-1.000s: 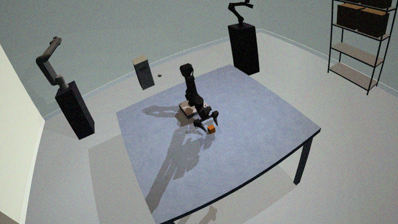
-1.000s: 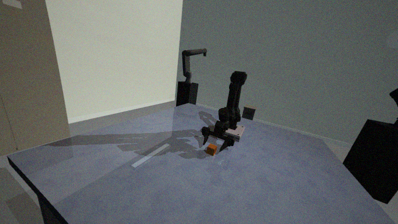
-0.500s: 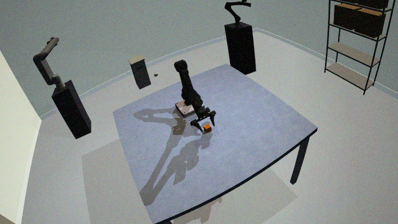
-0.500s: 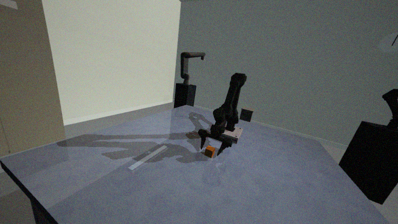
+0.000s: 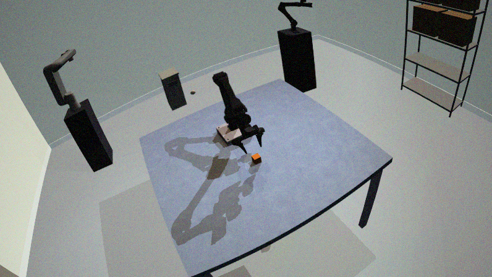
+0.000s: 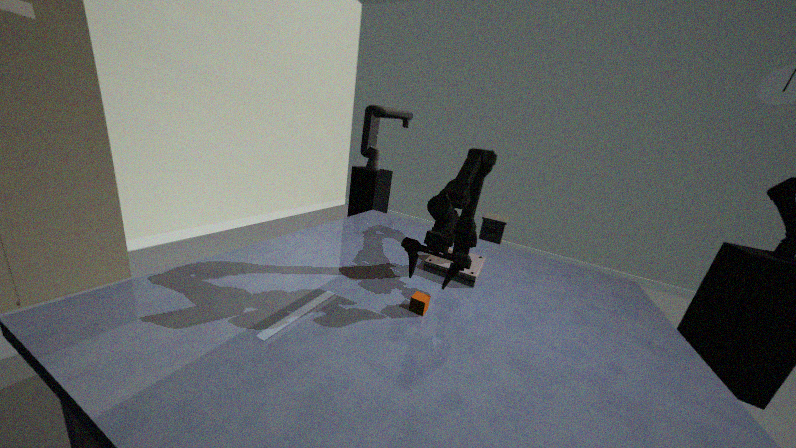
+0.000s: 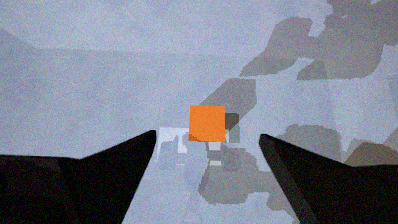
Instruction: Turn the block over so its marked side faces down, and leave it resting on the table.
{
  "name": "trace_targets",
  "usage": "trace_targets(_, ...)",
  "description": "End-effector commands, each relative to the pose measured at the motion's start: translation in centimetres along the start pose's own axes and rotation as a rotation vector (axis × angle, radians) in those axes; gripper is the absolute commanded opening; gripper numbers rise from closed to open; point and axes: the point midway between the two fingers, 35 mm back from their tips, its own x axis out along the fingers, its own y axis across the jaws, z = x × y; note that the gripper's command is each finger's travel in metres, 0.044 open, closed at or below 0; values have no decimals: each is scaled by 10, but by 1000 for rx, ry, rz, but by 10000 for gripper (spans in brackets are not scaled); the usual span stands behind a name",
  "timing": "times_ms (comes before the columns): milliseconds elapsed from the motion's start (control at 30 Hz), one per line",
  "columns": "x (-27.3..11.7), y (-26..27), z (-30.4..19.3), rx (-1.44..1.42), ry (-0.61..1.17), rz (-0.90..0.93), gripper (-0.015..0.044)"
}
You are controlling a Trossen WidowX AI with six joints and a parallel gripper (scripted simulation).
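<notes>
A small orange block (image 5: 256, 157) (image 6: 418, 303) (image 7: 207, 122) rests on the blue-grey table (image 5: 309, 137) (image 6: 529, 378). Its top face is plain orange in the wrist view. One side face looks dark in the exterior view; I cannot tell for sure whether that is a mark or shade. The underside is hidden. My gripper (image 5: 253, 149) (image 6: 427, 282) (image 7: 208, 136) is open and empty. Its fingers point down, above the table and on the arm-base side of the block. In the wrist view the block appears between the two fingertips and slightly beyond them, touching neither.
The arm's pale base plate (image 5: 222, 130) (image 6: 476, 269) is behind the gripper. A pale strip (image 6: 295, 316) shows on the table in the exterior view. The arm's shadows fall across the table around the block. Two other arms on black pedestals and a shelf (image 5: 437, 67) stand beyond the table.
</notes>
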Motion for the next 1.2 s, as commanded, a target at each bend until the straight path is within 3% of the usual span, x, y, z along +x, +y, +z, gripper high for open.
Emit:
trace_targets(0,-18,0,6,-7,8,-7,440)
trace_targets(133,-18,-1,8,-6,30,-7,440)
trace_targets(633,-17,-1,48,-4,518,-8,440)
trace_targets(1167,23,0,26,-4,523,-9,440)
